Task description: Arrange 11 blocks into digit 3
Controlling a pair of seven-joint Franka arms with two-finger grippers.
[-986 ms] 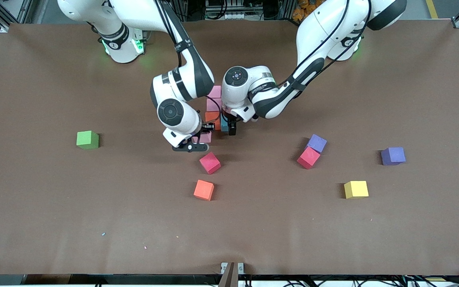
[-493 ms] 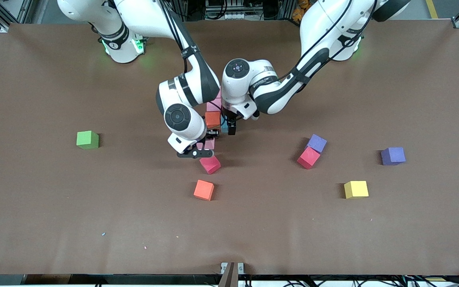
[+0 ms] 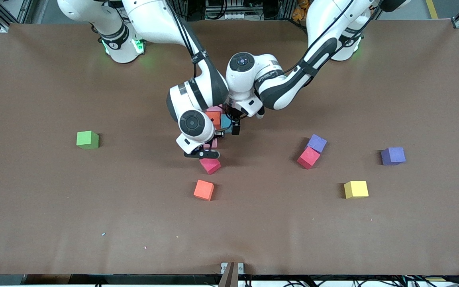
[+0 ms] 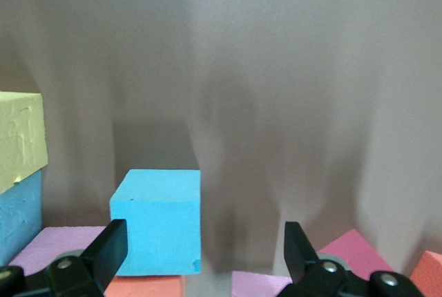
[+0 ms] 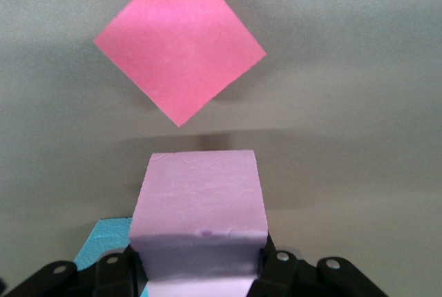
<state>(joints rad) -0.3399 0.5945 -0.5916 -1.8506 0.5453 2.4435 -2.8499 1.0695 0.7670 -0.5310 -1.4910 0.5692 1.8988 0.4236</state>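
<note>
Pink foam first: the right tool [image 3: 207,152] is clamped on a pink block [image 5: 200,214], one finger on each side face. Over the last second that arm carried it down and in toward the started figure and the crimson block [image 3: 210,165]. The pink cube is now just beside that crimson one, which lies turned cornerwise to it in the right wrist view. Whether the held block touches the bench [image 3: 94,223] cannot be told.

- Left tool [image 3: 235,126]: jaws spread wide, nothing in them, low over the light blue block [image 4: 157,217]. It has drifted a little toward the left arm's end.
- Started figure: pink [image 3: 213,108], orange [image 3: 213,116] and light blue cubes packed under both wrists, mostly hidden.

Reading: the pink block looks bound for the figure's next cell, and the skewed crimson cube crowds that spot.

Room:
- Tight where the two wrists nearly meet.
- Loose orange block [image 3: 203,189] lies nearer the camera.
- A second crimson block [image 3: 308,157] touches a purple one [image 3: 317,142].
- Another purple [image 3: 393,155] and a yellow [image 3: 356,189] sit toward the left arm's end, well apart.
- Green cube [image 3: 87,140] sits alone toward the right arm's end.
- All bench edges are far from the work.
</note>
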